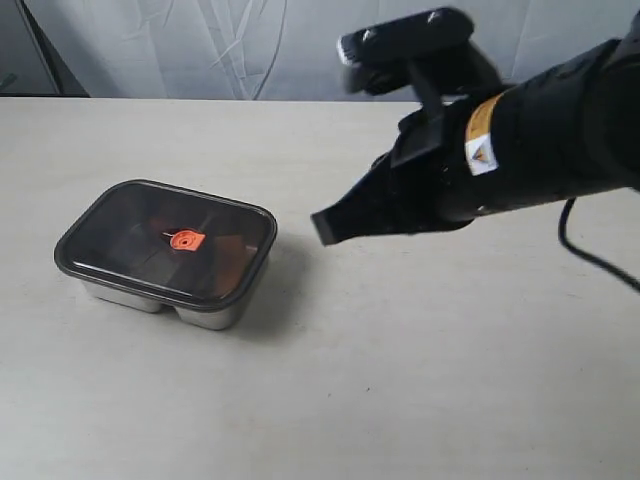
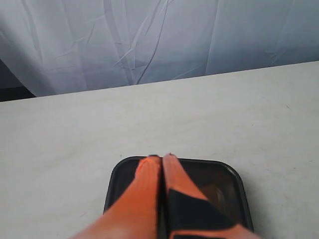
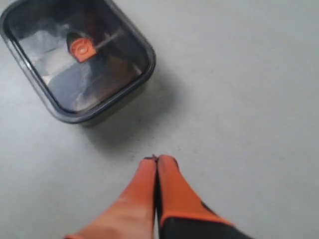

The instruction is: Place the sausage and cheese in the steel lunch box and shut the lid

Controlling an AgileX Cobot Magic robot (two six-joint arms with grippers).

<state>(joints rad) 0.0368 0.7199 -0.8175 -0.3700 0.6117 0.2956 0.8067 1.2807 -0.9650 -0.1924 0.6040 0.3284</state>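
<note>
Right arm (image 1: pixel 540 130) holds its jaws together right of the steel lunch box (image 1: pixel 215 318), lid (image 1: pixel 150 235) on, long axis left-right; left jaws likewise together.

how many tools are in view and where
2. The right tool, shut, hangs above the table beside the steel lunch box. The left tool, shut, points over the lid, seen only in its wrist view.
</note>
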